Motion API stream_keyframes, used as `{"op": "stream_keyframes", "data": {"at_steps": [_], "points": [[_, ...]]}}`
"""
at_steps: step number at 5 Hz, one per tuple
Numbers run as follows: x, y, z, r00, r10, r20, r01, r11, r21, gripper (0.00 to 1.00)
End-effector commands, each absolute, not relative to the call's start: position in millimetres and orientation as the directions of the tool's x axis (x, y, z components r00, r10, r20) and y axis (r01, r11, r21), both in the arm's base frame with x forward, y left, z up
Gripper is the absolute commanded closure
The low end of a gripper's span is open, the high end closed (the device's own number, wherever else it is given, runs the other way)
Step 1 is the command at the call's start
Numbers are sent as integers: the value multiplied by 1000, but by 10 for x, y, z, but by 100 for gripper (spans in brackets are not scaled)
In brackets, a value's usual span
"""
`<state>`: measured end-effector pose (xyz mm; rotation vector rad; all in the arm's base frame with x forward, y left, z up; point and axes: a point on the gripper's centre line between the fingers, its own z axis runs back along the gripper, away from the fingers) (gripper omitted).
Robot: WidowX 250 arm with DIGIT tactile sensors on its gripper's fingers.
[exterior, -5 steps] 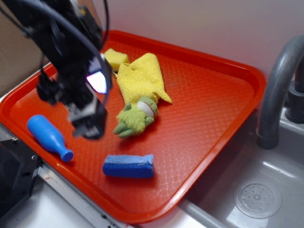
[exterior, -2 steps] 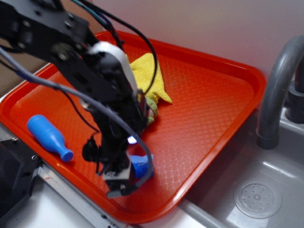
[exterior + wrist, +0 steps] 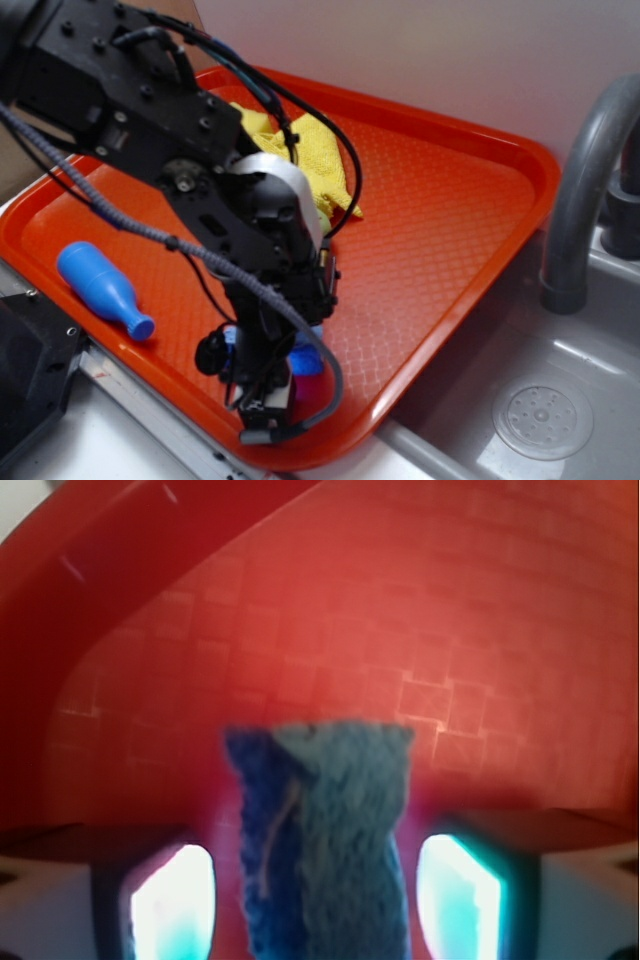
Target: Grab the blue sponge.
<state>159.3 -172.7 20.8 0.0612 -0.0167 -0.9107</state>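
Gripper: you have it low over the tray's near edge, at about 6 o'clock of the tray. In the wrist view the 2 fingers stand parted, 1 on each side of the sponge with a narrow gap showing on both sides. It straddles the sponge but I cannot tell whether the pads touch it; no squeeze shows.

Blue sponge: it lies flat on the tray between the fingers, its long axis running away from the wrist camera toward 12 o'clock. That alignment lets you close across its narrow width. In the exterior view blue parts of it show on both sides of the wrist.

Step in hand: by my judgement, you are at the closing stage; the foam should give, so expect it to compress before it holds.

Blue bottle toy: at 9 o'clock of the gripper, well apart, so it is not in your way.

Red tray: bare textured floor at 2 o'clock.

Yellow cloth: at 12 o'clock, behind the arm, partly hidden by it.

Faucet: at 3 o'clock, off the tray, over the sink.
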Motion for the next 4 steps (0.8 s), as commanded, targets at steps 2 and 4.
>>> {"op": "stream_keyframes", "data": {"at_steps": [2,4], "points": [[1602,-1673,286,642,-767,12,762,640,97,100],[1928,-1400,810,750,-657,78,648,753,117,100]]}}
